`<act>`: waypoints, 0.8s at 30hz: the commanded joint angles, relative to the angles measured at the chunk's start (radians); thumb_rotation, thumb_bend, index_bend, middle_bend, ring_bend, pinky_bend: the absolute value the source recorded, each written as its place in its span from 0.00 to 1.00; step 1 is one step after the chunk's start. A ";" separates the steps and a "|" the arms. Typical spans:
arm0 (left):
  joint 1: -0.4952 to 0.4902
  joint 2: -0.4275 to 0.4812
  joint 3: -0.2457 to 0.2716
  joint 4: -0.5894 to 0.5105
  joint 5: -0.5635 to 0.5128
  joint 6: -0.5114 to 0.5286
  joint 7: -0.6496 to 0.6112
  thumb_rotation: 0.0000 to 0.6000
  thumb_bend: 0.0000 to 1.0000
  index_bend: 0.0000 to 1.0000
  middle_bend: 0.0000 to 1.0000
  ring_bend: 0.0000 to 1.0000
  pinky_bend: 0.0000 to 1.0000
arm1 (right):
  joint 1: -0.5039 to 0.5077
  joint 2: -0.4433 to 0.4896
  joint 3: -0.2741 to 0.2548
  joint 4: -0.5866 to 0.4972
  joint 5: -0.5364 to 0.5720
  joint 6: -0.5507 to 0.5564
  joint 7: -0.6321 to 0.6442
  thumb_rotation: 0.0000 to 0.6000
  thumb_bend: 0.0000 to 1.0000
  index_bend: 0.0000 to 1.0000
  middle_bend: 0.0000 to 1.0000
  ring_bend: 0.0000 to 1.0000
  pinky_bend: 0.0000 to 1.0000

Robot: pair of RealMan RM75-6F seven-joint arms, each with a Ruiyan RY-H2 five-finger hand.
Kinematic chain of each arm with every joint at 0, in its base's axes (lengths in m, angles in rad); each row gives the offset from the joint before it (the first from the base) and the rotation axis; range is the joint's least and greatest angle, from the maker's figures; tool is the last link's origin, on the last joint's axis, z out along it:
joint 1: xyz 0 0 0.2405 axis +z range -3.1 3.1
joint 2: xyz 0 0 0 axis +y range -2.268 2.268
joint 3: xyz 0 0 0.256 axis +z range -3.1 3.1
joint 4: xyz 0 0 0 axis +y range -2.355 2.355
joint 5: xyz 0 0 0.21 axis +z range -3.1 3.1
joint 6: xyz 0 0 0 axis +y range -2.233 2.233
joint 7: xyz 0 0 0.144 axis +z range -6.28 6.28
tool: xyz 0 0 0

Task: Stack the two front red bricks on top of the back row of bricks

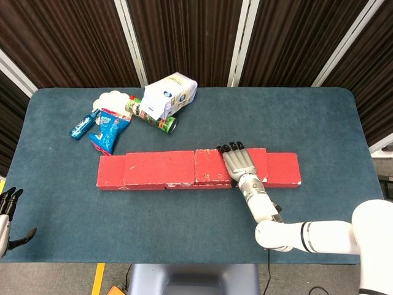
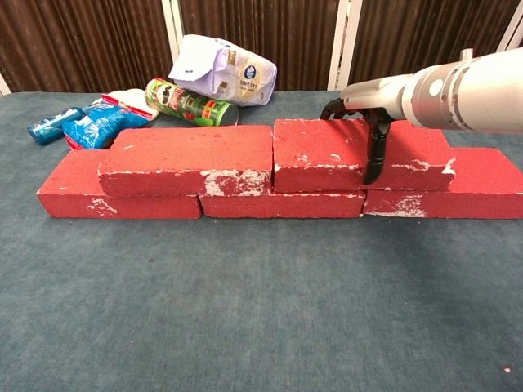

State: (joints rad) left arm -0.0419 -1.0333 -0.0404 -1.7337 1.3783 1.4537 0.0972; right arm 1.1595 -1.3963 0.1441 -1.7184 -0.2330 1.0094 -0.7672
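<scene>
Two red bricks lie end to end on top of a lower row of red bricks (image 2: 82, 193) in the middle of the blue table (image 1: 184, 227). The upper left brick (image 1: 159, 167) (image 2: 188, 155) touches the upper right brick (image 1: 209, 166) (image 2: 323, 151). My right hand (image 1: 241, 163) (image 2: 372, 122) grips the upper right brick: palm on its top, fingers over the back edge, thumb down the front face. The ends of the lower row stick out at the left (image 1: 110, 172) and right (image 1: 284, 169). My left hand (image 1: 7, 215) hangs off the table's near left corner, fingers apart, holding nothing.
Behind the bricks at the left lie a white bag (image 1: 169, 95), a green can (image 1: 153, 118), a blue packet (image 1: 109, 130), a blue tube (image 1: 83, 125) and a white object (image 1: 112, 98). Dark curtains close off the far side.
</scene>
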 commanded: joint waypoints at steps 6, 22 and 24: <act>0.000 -0.001 0.001 -0.001 0.001 0.000 0.004 1.00 0.22 0.00 0.00 0.00 0.03 | 0.004 -0.003 -0.002 0.001 0.004 0.005 -0.010 1.00 0.00 0.21 0.19 0.08 0.00; 0.000 0.001 0.000 -0.006 -0.005 -0.002 0.006 1.00 0.22 0.00 0.00 0.00 0.03 | 0.003 -0.013 0.005 0.003 0.002 0.022 -0.015 1.00 0.00 0.21 0.16 0.06 0.00; 0.001 0.002 0.000 -0.005 -0.005 -0.002 0.002 1.00 0.23 0.00 0.00 0.00 0.03 | 0.004 -0.014 0.006 0.004 0.004 0.024 -0.018 1.00 0.00 0.21 0.15 0.06 0.00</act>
State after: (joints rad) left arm -0.0414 -1.0313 -0.0403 -1.7393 1.3732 1.4515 0.1002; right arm 1.1633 -1.4101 0.1502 -1.7150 -0.2295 1.0331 -0.7845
